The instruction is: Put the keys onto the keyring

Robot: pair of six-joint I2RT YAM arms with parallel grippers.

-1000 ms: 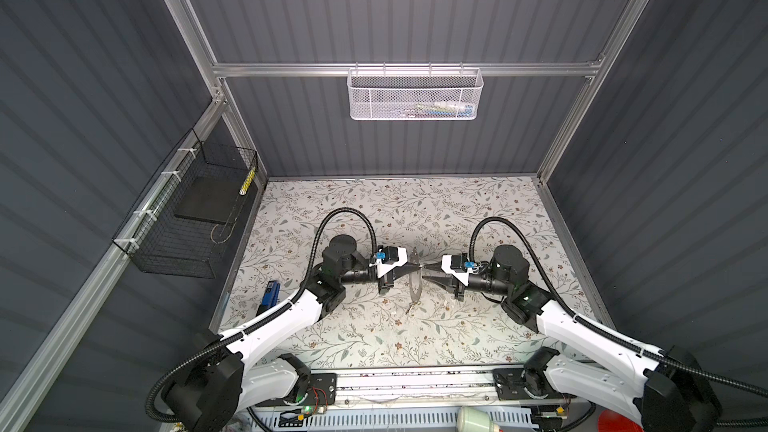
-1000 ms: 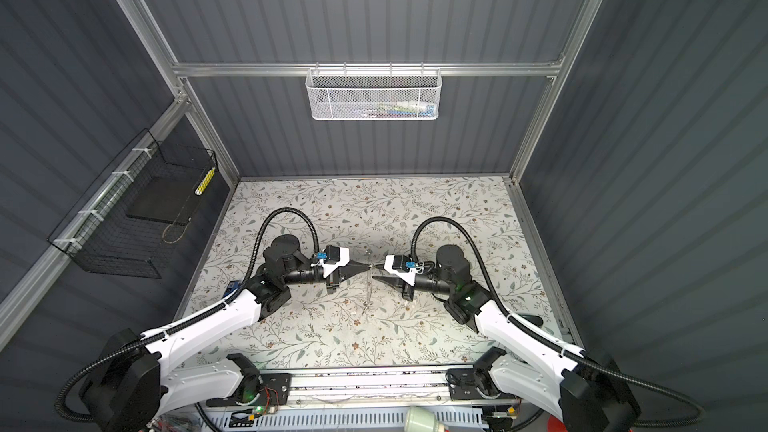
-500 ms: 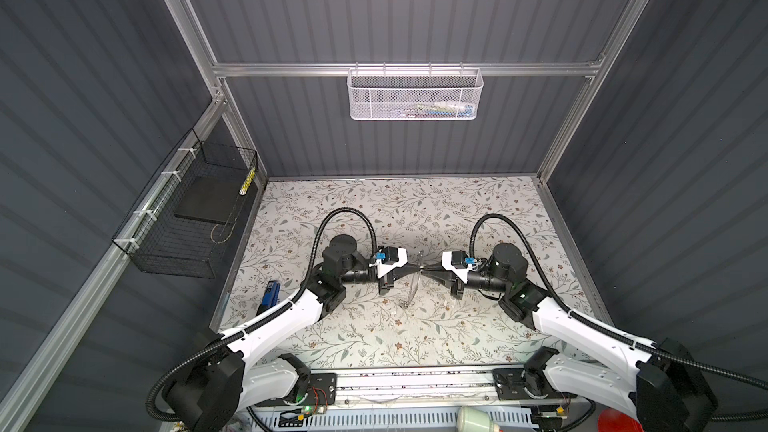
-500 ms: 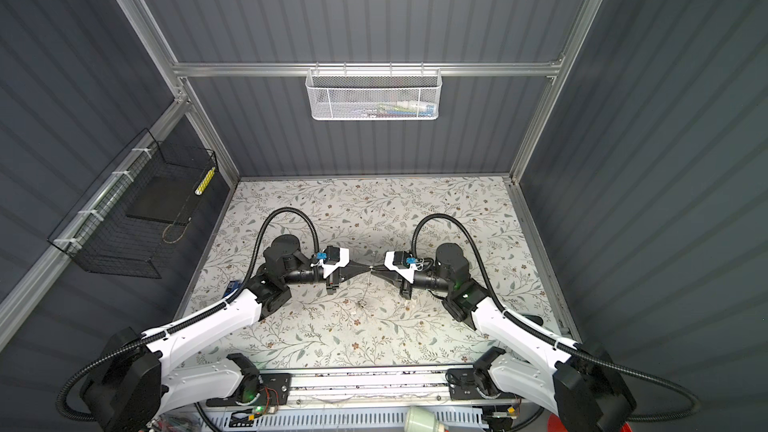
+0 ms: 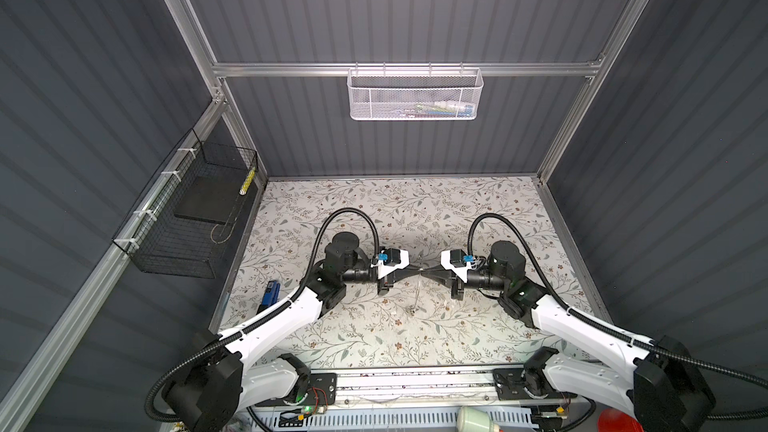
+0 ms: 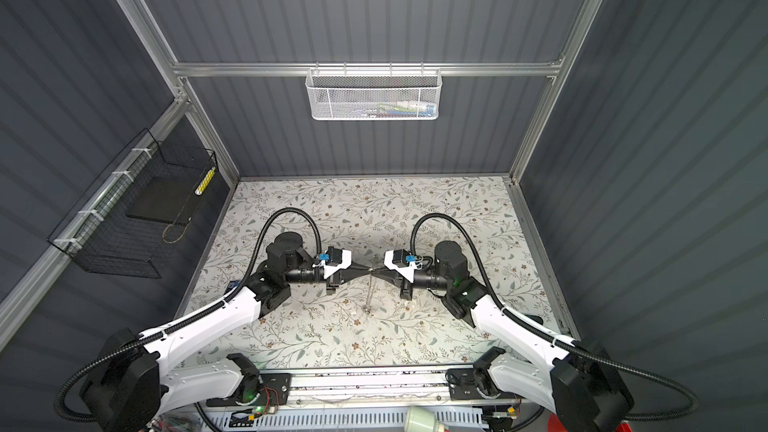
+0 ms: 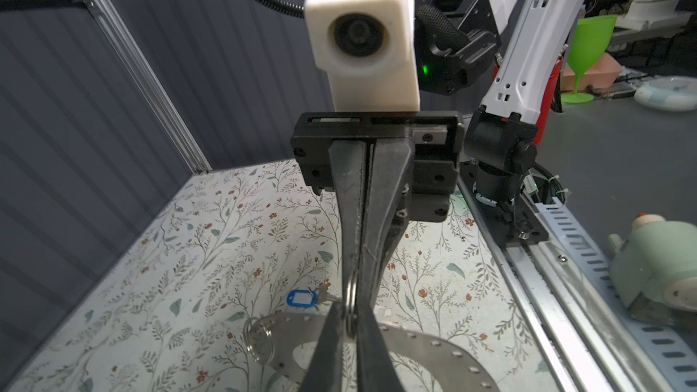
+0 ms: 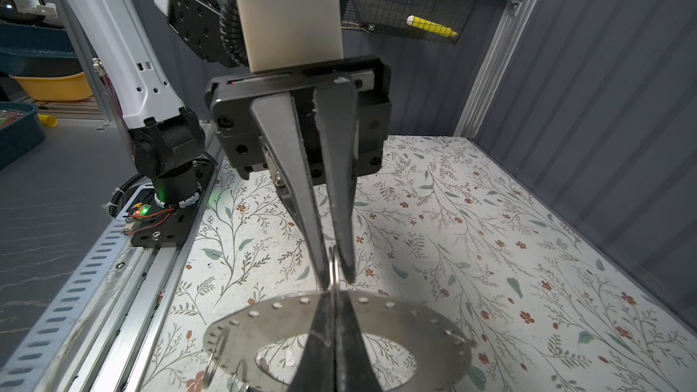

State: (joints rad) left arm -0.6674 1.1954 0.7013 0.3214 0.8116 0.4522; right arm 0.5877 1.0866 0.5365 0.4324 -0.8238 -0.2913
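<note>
Hands meet tip to tip.
Left hand stands slightly parted around the small split ring; right hand clamps it. The keyring sits just beneath; the blue-tagged key lies on the tabletop.

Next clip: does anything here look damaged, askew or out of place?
One thing: in the right wrist view, one finger of the left gripper has a ragged, chipped-looking inner edge near its base, with a whitish fleck there. Nothing else stands out.
</note>
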